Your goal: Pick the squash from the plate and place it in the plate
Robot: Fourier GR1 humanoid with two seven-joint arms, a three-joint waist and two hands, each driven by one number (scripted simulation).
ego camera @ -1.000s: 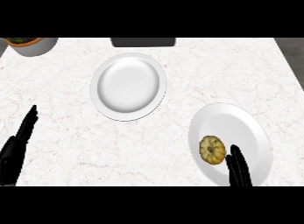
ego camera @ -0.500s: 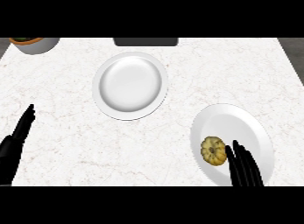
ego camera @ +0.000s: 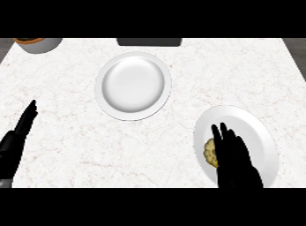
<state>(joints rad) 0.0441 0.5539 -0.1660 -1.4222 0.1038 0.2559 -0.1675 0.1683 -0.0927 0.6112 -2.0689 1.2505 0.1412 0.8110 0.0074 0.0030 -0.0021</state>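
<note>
The counter (ego camera: 70, 132) is white marble w/ thin brownish veins, and it fills almost all of the head view. Beyond its edges, top left and right side, a grey floor shows.

At the far edge, centre, stands a dark rectangular thing (ego camera: 149, 42), only partly in view. In the far left corner is a grey-white plant pot w/ an orange-brown rim and a green plant inside.

Approx. in the middle of the counter lies a white plate (ego camera: 133, 85) w/ nothing on it. A second white plate (ego camera: 256, 132) lies near the right front corner, well apart from the first one.

The squash (ego camera: 210, 152), yellow and bumpy, lies on the left part of this second plate. The right hand (ego camera: 236, 163) is over the same plate, just beside the squash on its right, covering a part of it. Its fingers are straight and close together, pointing away from the robot, not curled round the squash.

The left hand (ego camera: 12, 148) rests at the left front edge, fingers straight and narrow, holding nothing.
</note>
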